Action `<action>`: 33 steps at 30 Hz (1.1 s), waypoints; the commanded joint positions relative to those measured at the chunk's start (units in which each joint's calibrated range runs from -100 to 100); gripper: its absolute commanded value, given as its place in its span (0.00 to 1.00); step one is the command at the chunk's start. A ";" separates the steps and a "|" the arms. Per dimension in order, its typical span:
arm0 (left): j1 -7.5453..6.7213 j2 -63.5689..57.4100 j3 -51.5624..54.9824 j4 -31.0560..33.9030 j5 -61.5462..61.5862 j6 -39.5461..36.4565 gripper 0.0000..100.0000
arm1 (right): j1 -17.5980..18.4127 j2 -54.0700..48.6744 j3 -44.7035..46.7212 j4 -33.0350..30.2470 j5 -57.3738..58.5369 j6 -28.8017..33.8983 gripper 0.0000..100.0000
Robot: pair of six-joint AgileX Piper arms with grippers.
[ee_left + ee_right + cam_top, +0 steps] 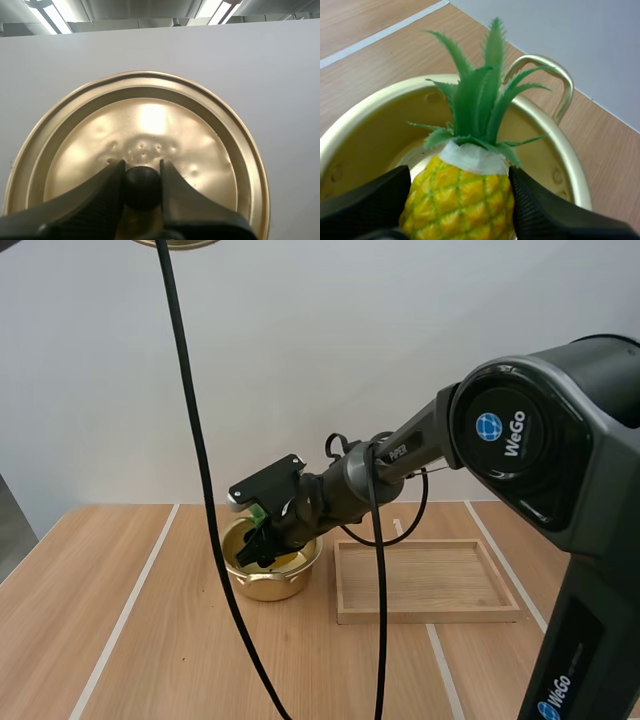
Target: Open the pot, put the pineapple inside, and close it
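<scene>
The right gripper [262, 543] is pinching the pineapple [462, 197] over the mouth of the open pot [560, 145] — evidently for setting it inside — while the left gripper [142, 175] is clamping the knob [142, 189], holding the lid [150, 120] well above the pot for clearance.

My right arm [400, 455] reaches forward and to the left, wrist pitched down; the right hand [258, 548] grips the pineapple [457, 197] between both fingers. My left hand [142, 172] pinches the lid [150, 125] by its knob [142, 190], fingertips closed on either side
</scene>
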 commanded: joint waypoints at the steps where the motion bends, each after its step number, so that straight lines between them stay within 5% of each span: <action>1: -0.04 -0.21 -0.18 -0.15 -1.30 -0.27 0.00 | -0.22 -0.29 -0.19 0.01 0.27 -0.27 0.00; 33: -0.04 -0.21 -0.18 -0.15 -1.30 -0.27 0.00 | -0.22 4.30 -0.19 0.01 0.03 -0.35 0.00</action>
